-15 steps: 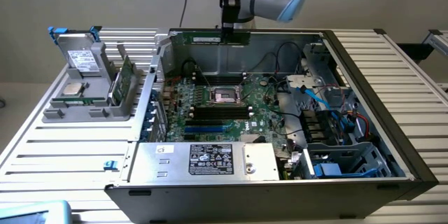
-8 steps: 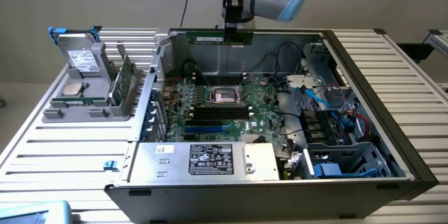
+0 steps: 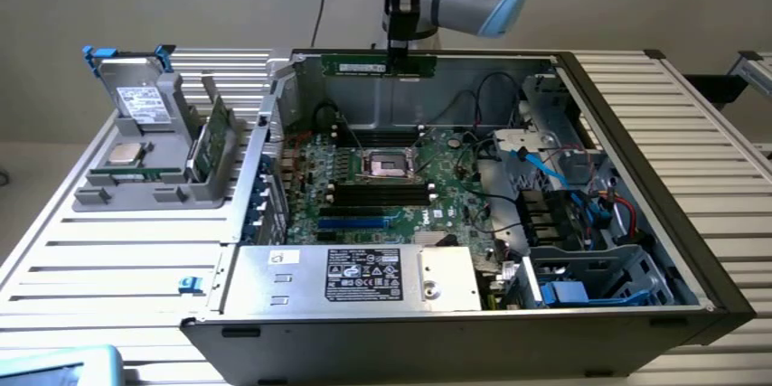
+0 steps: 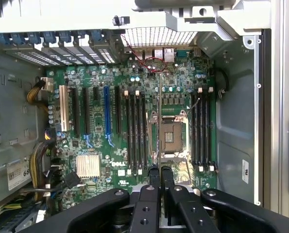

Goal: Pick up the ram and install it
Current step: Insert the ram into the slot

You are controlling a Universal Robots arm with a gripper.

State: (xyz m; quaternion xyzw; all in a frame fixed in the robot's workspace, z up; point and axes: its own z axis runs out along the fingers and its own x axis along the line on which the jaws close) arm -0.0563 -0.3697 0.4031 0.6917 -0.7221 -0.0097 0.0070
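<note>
The ram (image 3: 378, 66), a long green stick, hangs level above the back wall of the open computer case (image 3: 639, 133). My gripper (image 3: 402, 53) is shut on it near its middle, a little towards the exterior view's right. In the wrist view my gripper (image 4: 160, 175) has its fingertips (image 4: 154, 174) closed on the ram high over the green motherboard (image 4: 110, 160). Black memory slots (image 4: 134, 131) lie on one side of the bare processor socket (image 4: 172, 136), with more slots (image 4: 202, 131) on its other side. In the exterior view those slots (image 3: 380, 192) sit just in front of the socket (image 3: 389, 163).
A grey holder (image 3: 108, 194) at the exterior view's left carries a boxy drive with blue tabs (image 3: 145, 97), a square silver chip (image 3: 125, 153) and another green stick (image 3: 215, 137). Inside the case are a power supply (image 3: 350, 273), loose cables (image 3: 543, 169) and a drive cage (image 3: 591, 277).
</note>
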